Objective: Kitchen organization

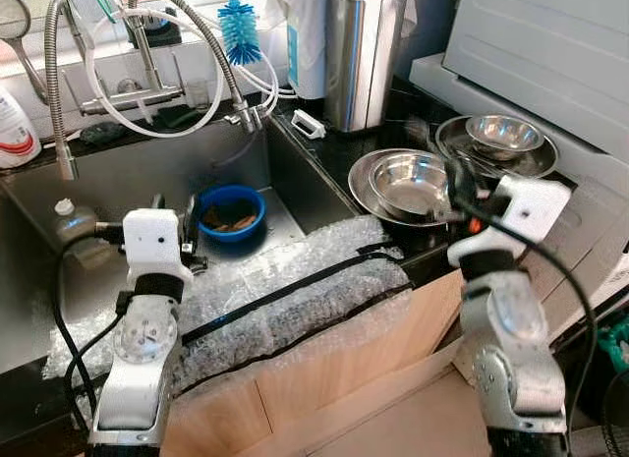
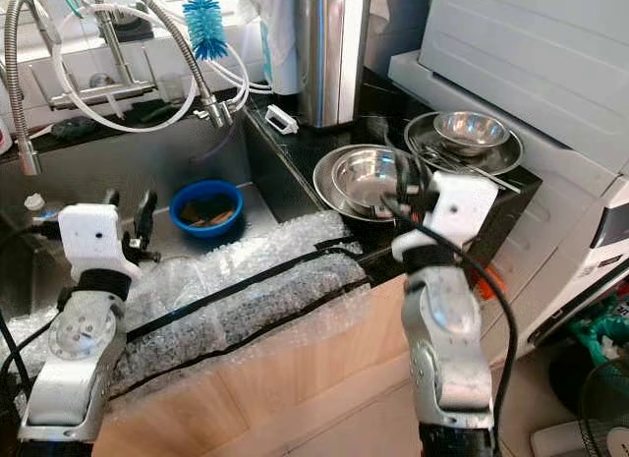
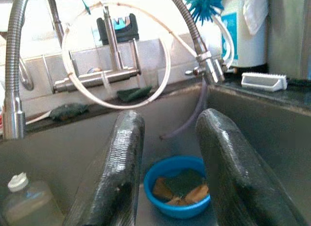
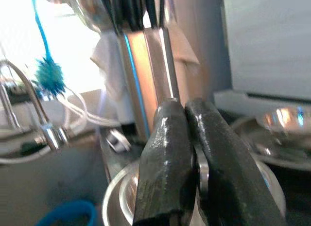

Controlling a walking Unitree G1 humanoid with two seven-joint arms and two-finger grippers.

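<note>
A: Nearest?
B: Left gripper [image 3: 167, 182], fingers spread, over the sink [image 1: 118, 182]; right gripper [image 4: 187, 153], fingers pressed together, above the nested steel bowls [image 1: 408, 182].
A: Farther?
B: Blue bowl [image 1: 229, 213] (scraps inside) on the sink floor.

No text can be read anywhere. The white bottle [image 1: 14, 129] by the sink carries a red label, too blurred to make out.
</note>
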